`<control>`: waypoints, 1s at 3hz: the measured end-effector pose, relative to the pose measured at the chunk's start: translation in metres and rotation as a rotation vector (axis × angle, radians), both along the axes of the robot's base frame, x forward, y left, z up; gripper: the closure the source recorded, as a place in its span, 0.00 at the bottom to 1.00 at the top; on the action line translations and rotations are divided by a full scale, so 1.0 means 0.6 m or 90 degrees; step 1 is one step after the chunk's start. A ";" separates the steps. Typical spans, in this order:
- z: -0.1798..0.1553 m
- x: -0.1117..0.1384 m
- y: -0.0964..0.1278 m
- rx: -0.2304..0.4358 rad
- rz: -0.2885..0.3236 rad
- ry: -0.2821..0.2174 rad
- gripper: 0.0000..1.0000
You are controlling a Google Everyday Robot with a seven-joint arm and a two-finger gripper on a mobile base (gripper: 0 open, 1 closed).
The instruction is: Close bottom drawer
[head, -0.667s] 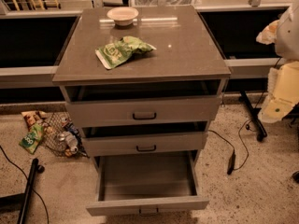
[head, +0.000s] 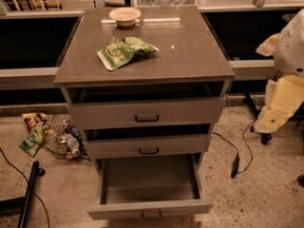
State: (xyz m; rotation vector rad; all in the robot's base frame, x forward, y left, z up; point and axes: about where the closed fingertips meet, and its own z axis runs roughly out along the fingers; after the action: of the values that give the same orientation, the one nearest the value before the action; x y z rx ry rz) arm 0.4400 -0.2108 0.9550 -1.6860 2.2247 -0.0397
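The grey cabinet [head: 190, 46] has three drawers. The bottom drawer [head: 149, 207] is pulled far out. Its shallow box is empty and its flat front with a small dark handle [head: 151, 214] lies near the lower edge of the view. The middle drawer [head: 147, 147] and the top drawer [head: 146, 113] stand slightly open. My gripper [head: 278, 110] is among the white and cream arm parts at the right edge. It hangs to the right of the cabinet and higher than its top, well apart from the bottom drawer.
A green snack bag [head: 126, 51] and a white bowl [head: 125, 16] lie on the cabinet top. A tipped wire basket [head: 59, 137] with spilled packets lies on the floor at the left. A black pole [head: 28, 194] is at lower left. A cable with a plug [head: 235, 165] runs at lower right.
The arm at the right edge has shifted slightly down and to the left. The drawers have not moved.
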 end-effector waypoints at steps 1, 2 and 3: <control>-0.059 0.002 0.012 0.045 -0.007 0.030 0.00; -0.057 -0.006 0.014 0.037 -0.008 0.031 0.00; -0.130 -0.012 0.035 0.041 0.012 0.066 0.00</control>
State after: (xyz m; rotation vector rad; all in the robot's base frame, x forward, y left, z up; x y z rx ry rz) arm 0.4326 -0.1899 0.8769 -1.7106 2.2589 0.1256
